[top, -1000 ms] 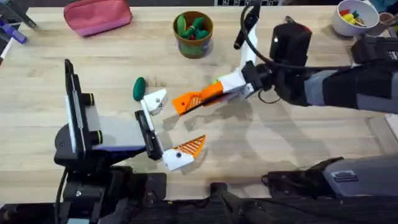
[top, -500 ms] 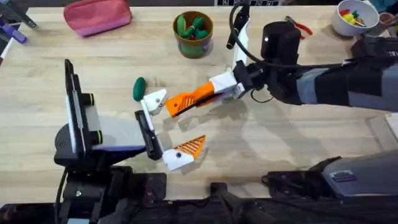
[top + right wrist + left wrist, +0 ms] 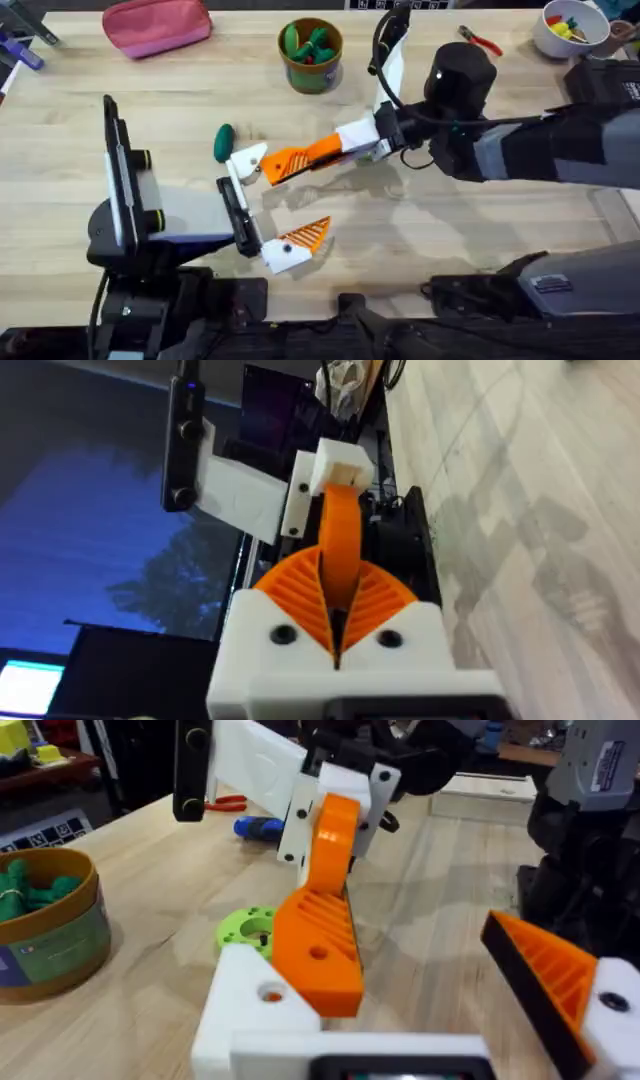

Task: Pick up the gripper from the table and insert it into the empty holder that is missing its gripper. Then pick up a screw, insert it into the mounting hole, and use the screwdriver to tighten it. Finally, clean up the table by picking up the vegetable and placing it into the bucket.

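Right gripper [image 3: 300, 158] is clamping the gripper [image 3: 322, 945], its tip touching the holder [image 3: 246, 160]. Left gripper [image 3: 275, 212] is sitting spread open, grasping nothing.

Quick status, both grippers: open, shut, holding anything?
Left gripper: open, holding nothing; one finger base is the bare white holder.
Right gripper: shut on the orange gripper, its tip at the holder.
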`<action>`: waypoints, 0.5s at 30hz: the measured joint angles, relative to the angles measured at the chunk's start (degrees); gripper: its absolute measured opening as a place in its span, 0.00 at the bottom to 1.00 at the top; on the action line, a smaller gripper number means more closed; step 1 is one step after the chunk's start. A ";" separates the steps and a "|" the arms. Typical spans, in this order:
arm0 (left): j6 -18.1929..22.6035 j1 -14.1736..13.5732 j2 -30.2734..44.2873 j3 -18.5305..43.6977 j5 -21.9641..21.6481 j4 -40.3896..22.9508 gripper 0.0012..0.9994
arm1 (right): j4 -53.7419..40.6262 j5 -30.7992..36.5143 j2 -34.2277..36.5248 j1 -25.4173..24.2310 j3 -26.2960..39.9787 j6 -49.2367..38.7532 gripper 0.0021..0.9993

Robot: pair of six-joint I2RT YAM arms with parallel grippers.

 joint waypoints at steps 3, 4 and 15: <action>0.00 0.00 0.00 0.00 -0.02 0.00 0.99 | 0.23 0.22 0.01 0.02 -0.04 0.97 0.00; -0.02 0.00 0.00 0.00 -0.02 0.00 0.99 | 0.24 0.22 -0.02 0.02 -0.08 1.26 0.00; -0.03 0.00 0.00 0.00 0.01 0.00 0.99 | 0.44 -0.02 -0.01 0.02 -0.67 1.98 0.00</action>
